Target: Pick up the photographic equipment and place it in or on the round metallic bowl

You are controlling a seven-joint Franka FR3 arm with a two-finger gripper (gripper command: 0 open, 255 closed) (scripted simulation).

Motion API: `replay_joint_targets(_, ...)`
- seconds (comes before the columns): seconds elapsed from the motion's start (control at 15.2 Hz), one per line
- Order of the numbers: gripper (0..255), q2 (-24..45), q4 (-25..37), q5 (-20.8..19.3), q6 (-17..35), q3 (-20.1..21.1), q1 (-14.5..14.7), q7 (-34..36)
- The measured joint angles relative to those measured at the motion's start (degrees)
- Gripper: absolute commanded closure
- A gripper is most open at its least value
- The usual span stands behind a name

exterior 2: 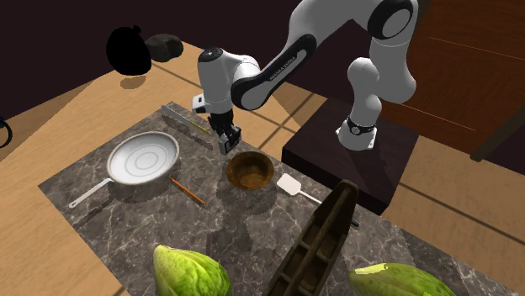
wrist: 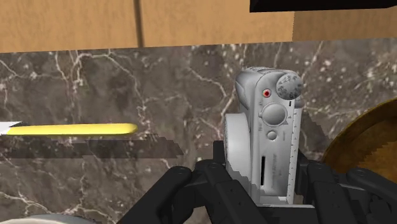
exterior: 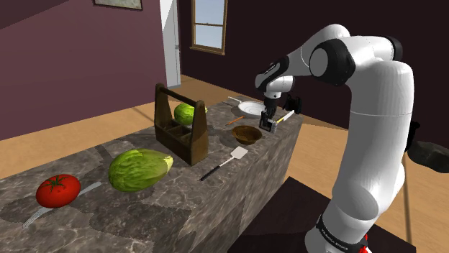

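Your claw (exterior 2: 229,143) is clamped on the camera (wrist: 267,127). In the wrist view the two black fingers (wrist: 219,175) press against its sides, and the silver-grey body stands up between them with its dial and red-dotted button facing the lens. From the second exterior view you'll see the claw pointing down over the dark marbled desk (exterior 2: 126,198), just beside the brown round bowl (exterior 2: 251,171) and towards that view's upper left of it. The camera is near the bowl's rim but not over it. You cannot tell from these angles whether the camera's base clears the desk top.

The bowl sits open, with nothing in it. A white frying pan (exterior 2: 143,157) lies further towards that view's left, and an orange pencil (exterior 2: 187,191) lies between the pan and the bowl. A white spatula (exterior 2: 294,187) rests on the bowl's other side. A yellow-handled utensil (wrist: 70,130) lies on the desk beyond the claw, well apart from the camera.

In the shoulder view, a dark wooden caddy (exterior: 180,126) stands mid-desk. Nearer you lie a green lettuce (exterior: 139,169) and a red tomato (exterior: 57,190).
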Motion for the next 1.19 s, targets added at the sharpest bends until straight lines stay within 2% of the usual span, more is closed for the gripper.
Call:
replay_joint_targets(0.99, 255, -4.66, 6.0, -2.8, -10.13, -0.97, 0.61, 1.66)
replay_joint_targets(1.19, 255, -6.39, 5.35, -3.74, -10.97, -0.48, 1.99, 3.83)
